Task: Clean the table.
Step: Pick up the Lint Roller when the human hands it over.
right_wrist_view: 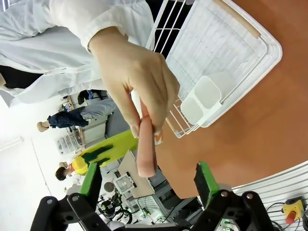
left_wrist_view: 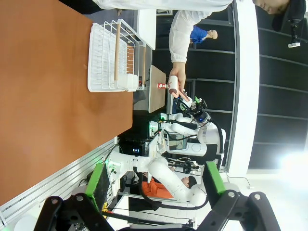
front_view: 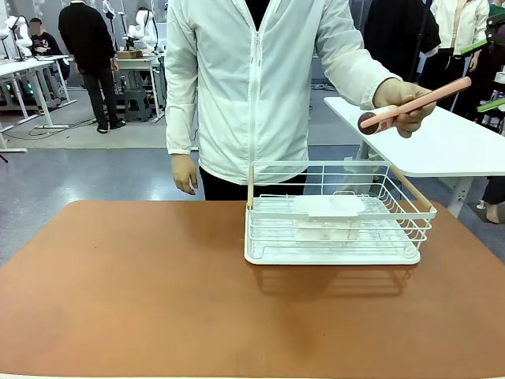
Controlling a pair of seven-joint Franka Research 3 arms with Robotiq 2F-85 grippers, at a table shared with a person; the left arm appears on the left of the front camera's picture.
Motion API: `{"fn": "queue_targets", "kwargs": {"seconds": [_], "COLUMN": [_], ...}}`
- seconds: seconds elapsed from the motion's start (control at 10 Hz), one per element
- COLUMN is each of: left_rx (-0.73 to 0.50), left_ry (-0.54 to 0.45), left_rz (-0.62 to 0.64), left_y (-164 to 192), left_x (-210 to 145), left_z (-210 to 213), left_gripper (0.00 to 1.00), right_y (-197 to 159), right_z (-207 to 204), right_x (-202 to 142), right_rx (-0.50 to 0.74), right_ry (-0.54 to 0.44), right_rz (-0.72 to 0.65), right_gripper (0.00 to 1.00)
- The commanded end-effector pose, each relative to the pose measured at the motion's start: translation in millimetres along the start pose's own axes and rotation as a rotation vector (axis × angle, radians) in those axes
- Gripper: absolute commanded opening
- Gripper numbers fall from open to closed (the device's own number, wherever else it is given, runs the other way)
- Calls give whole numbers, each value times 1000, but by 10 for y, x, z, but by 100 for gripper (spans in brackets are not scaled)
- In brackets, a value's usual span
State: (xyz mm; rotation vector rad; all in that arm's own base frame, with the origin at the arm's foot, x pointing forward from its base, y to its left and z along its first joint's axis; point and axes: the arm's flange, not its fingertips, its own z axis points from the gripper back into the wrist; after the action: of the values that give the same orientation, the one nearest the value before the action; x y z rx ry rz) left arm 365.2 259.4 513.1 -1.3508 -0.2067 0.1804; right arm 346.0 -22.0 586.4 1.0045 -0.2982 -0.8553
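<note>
- A white rack [front_view: 331, 254] sits on the table [front_view: 118, 300].
- A person's hand [right_wrist_view: 134, 72] holds a pink stick [right_wrist_view: 146, 154] before the right gripper [right_wrist_view: 148, 171], whose fingers are spread.
- The left gripper [left_wrist_view: 155, 173] is spread and empty.

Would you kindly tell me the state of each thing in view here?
table: carries the wire rack.
wire rack: upright, white insert inside.
pink-handled tool: held aloft in the person's hand.
left gripper: open, empty.
right gripper: open, empty.
</note>
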Motion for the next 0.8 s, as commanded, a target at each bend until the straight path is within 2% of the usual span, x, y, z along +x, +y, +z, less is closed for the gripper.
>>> {"fn": "queue_targets", "kwargs": {"seconds": [0.0,0.3,0.7], "left_rx": [-4,-4,-4], "left_ry": [-3,-3,-3], "left_rz": [0,0,0], "left_y": [-20,-20,-20], "left_x": [-15,-15,-15], "left_z": [18,18,18], "left_gripper": [100,100,100], "right_y": [-40,-55,-51], "right_z": [-178,-382,-447], "right_x": [-123,-151,-111], "right_rx": [7,-9,2], "right_ry": [-30,-61,-54], "right_rz": [1,14,-4], "right_gripper": [100,100,100]}}
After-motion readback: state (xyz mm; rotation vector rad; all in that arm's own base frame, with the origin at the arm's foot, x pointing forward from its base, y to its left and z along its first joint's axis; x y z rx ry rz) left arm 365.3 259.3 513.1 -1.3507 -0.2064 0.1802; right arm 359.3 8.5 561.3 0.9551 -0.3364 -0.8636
